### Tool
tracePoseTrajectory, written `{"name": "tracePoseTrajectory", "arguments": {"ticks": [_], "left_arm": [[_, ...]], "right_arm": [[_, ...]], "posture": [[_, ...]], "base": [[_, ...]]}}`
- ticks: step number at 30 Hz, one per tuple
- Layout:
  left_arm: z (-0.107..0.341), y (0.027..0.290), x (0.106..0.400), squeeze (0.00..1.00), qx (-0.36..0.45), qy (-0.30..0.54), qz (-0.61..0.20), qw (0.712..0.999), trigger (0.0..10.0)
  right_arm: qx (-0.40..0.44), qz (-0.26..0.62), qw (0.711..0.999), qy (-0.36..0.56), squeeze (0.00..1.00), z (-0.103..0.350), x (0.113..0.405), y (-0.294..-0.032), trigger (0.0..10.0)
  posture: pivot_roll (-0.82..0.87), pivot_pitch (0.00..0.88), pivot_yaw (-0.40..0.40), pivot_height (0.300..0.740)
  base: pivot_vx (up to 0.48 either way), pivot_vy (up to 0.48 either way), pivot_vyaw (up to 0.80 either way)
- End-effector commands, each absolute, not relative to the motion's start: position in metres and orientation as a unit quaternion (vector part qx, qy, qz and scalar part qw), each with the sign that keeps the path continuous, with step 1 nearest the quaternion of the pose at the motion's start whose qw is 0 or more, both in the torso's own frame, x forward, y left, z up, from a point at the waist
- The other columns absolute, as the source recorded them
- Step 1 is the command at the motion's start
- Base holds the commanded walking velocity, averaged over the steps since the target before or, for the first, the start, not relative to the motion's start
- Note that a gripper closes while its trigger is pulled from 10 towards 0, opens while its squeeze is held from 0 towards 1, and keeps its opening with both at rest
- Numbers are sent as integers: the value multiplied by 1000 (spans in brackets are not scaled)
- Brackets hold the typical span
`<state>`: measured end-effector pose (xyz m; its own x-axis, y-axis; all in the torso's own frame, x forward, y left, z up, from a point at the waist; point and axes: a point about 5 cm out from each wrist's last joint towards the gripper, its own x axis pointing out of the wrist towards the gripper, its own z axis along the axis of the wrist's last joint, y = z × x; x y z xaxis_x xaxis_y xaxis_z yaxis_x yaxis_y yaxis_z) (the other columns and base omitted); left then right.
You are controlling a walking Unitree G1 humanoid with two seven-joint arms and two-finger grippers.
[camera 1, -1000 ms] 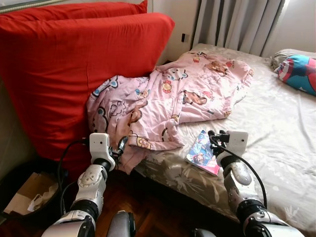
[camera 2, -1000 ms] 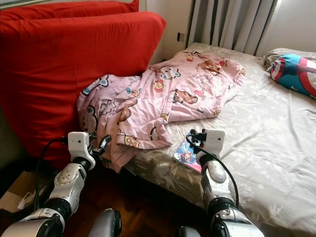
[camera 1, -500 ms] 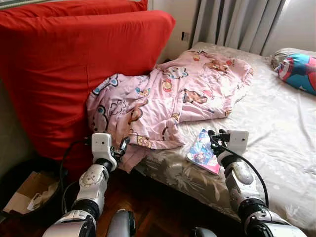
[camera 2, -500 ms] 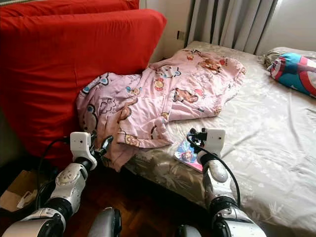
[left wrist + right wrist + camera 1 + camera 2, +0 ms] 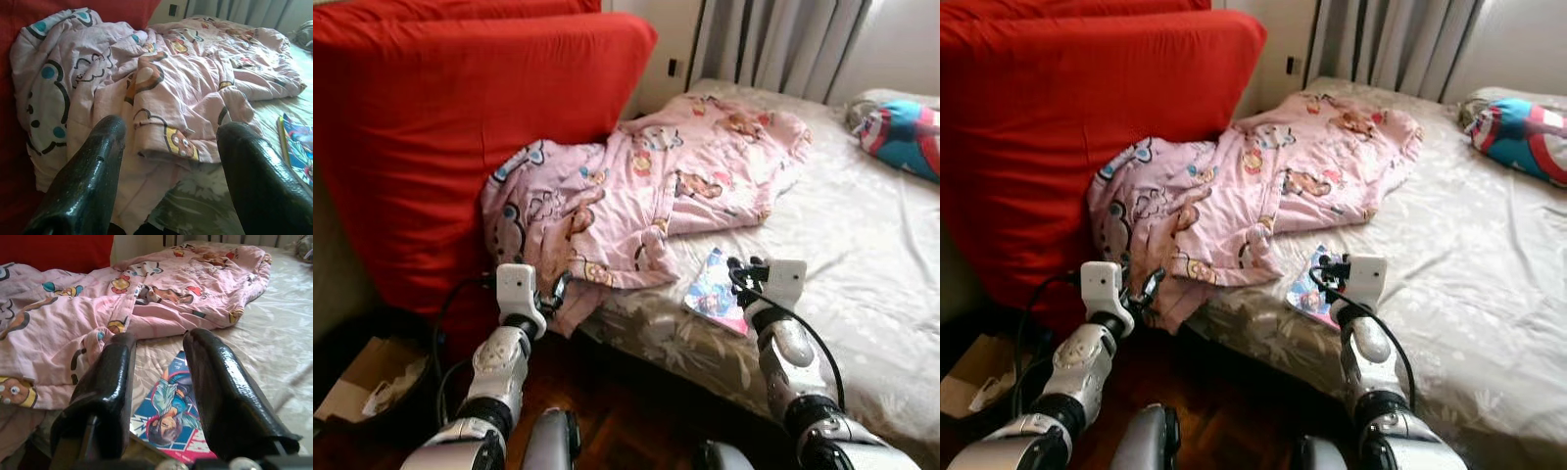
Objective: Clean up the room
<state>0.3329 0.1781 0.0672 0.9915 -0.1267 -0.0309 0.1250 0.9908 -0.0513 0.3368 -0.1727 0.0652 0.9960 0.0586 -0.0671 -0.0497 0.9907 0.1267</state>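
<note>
Blanket (image 5: 646, 186), pink with cartoon prints, sprawls across the bed (image 5: 862, 245) in the left eye view, its long axis running from the low crumpled end against the red cushions (image 5: 460, 117) up toward the far side by the curtains (image 5: 773, 44). Its near corner droops over the mattress edge, just beside the left gripper (image 5: 556, 291). A comic book (image 5: 717, 291) lies flat on the sheet next to the right gripper (image 5: 744, 274), its long side angled toward the bed edge. A blue and red pillow (image 5: 901, 137) sits far right, and a cardboard box (image 5: 367, 382) lies in a black bin at left.

Left wrist view: the fingers (image 5: 88, 181) are spread wide, with the blanket's hanging fold between and beyond them, not touched.

Right wrist view: the fingers (image 5: 107, 391) stand parted over the comic book's cover, which shows a drawn figure; the blanket lies just beyond.
</note>
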Motion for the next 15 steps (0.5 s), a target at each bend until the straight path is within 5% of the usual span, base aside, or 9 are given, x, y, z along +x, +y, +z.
{"name": "tracePoseTrajectory", "arguments": {"ticks": [1, 15], "left_arm": [[68, 176, 333, 0, -11, 13, -70, 997, 10000], [70, 180, 335, 0, -9, 17, -62, 998, 10000]], "right_arm": [[58, 32, 997, 39, 0, 62, 335, -171, 10000], [51, 32, 997, 45, 0, 63, 337, -170, 10000]], "posture": [[-38, 0, -47, 581], [-32, 0, -47, 581]], "base": [[0, 0, 0], [0, 0, 0]]}}
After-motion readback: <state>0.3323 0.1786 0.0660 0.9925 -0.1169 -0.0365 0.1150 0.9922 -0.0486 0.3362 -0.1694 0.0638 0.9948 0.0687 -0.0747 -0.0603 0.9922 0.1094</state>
